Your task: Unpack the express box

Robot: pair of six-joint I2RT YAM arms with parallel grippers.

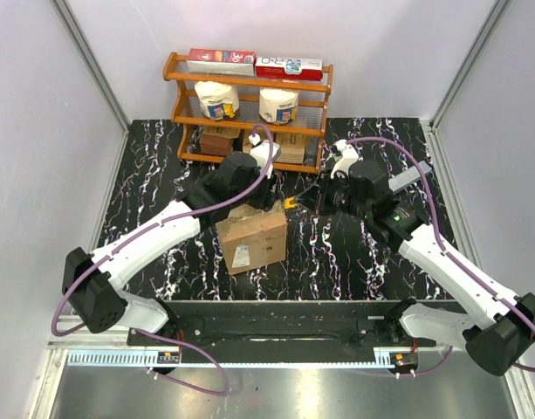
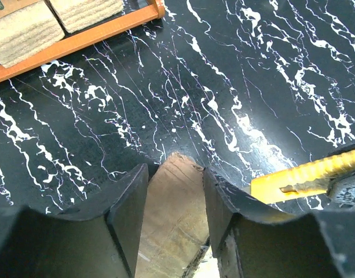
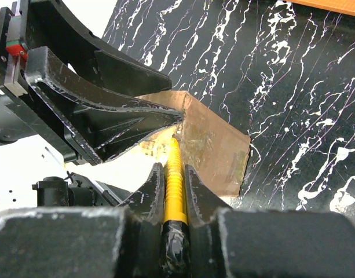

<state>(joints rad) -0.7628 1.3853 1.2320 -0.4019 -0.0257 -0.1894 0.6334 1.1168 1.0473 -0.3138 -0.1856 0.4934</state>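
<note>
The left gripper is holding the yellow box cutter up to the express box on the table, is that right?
Not quite. The yellow box cutter is clamped in the right gripper, not the left gripper; the right wrist view shows this. The rest holds: the cutter's tip is up at the express box on the table.

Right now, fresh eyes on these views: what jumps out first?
The right gripper clamps a yellow utility knife, its tip at the top edge of the large brown cardboard express box in the middle of the black marbled table. The left gripper straddles that box's far corner, with cardboard between its fingers. Behind both arms, a stocked orange wooden shelf stands at the back wall.
</note>
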